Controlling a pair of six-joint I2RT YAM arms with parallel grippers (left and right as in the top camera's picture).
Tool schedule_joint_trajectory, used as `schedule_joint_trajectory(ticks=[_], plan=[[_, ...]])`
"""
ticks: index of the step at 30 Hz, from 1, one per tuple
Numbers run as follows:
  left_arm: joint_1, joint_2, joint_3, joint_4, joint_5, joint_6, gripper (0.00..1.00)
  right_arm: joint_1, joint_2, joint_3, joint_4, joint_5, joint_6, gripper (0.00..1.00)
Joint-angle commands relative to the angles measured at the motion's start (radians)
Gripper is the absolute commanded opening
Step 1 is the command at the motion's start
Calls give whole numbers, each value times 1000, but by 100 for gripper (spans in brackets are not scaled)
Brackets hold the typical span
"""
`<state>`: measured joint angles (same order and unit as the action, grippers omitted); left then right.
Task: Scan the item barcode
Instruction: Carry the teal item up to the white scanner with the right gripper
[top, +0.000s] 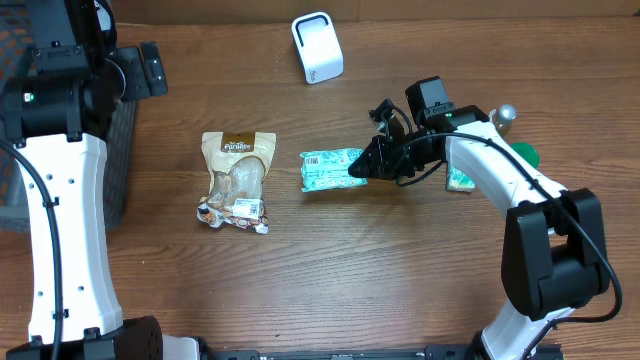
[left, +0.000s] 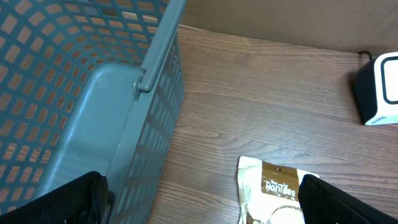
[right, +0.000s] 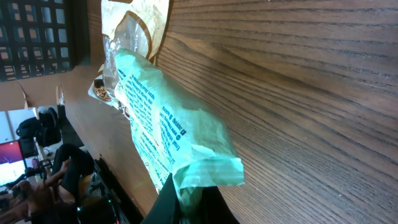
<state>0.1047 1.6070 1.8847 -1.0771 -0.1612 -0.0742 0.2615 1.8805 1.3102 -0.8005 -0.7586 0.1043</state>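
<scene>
Two grippers noted: right gripper (top: 363, 167) pinches end of green packet (top: 328, 168); left gripper (left: 202, 196) spread wide, empty, beside grey basket (left: 74, 93).

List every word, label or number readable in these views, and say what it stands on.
"Pan...": brand word on the tan pouch; the remaining letters are unclear.
Printed lines on the green packet: too blurred to read.
Small label at the tan pouch's bottom: too small to read.
The white scanner: no text visible.
</scene>
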Motion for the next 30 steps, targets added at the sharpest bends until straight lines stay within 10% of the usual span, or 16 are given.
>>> schedule_joint_trajectory(ticks=[1,13,22,30], plan=[[-7,3,0,3,2,15,100,-5,-16,23,6,-21,-9,4],[-7,3,0,3,2,15,99,-5,-16,158,-127,30,-18,4],[-7,3,0,4,2,15,99,73,-16,650,-529,430,-105,4],[-7,3,0,3,2,15,99,146,-16,850,-463,777,-167,4]])
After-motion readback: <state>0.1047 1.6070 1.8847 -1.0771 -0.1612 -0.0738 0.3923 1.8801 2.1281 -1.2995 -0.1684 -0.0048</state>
